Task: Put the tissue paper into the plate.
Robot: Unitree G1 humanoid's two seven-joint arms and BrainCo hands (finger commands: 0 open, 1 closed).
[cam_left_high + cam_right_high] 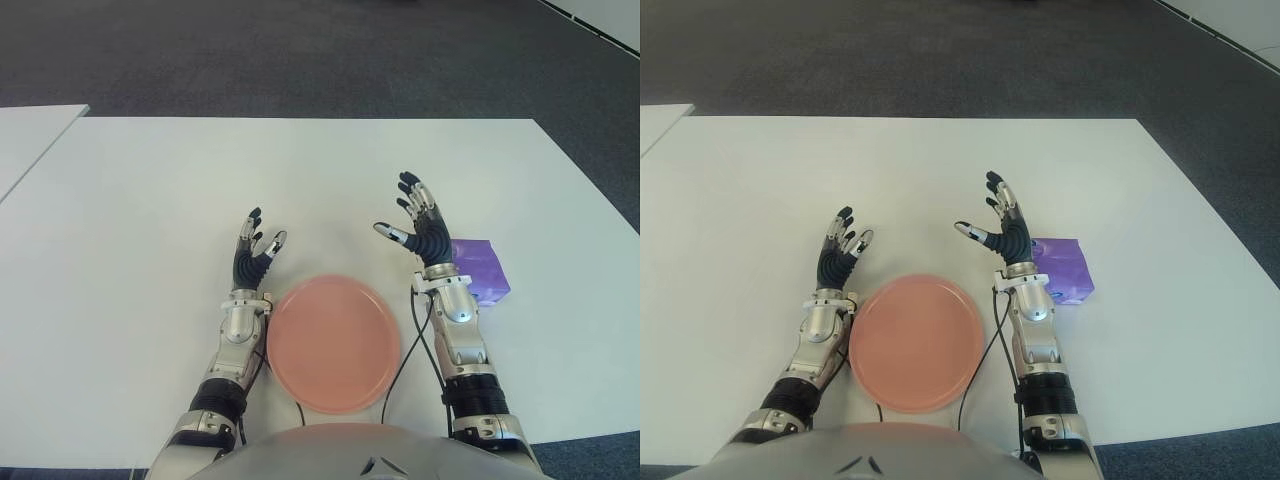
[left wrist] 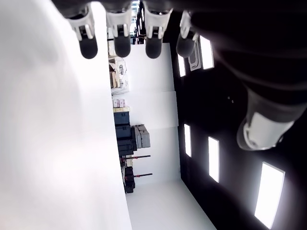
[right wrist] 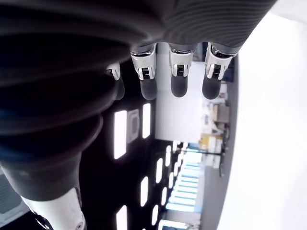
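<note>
Tissue pack (image 1: pixel 478 268), purple, lies untouched toward the table's (image 1: pixel 140 200) right edge, just beside the right hand (image 1: pixel 418 222). Both hands, left hand (image 1: pixel 256 250) included, are spread and empty, flanking the pink plate (image 1: pixel 333 345) at the near edge, apparently ready to reach.

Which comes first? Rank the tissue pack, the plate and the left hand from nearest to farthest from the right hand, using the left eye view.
1. The tissue pack: purple, just to the outer right of the right hand, beside its wrist.
2. The plate: pink, on the white table, toward the robot and to the left.
3. The left hand: open, across the plate on its left side.
</note>
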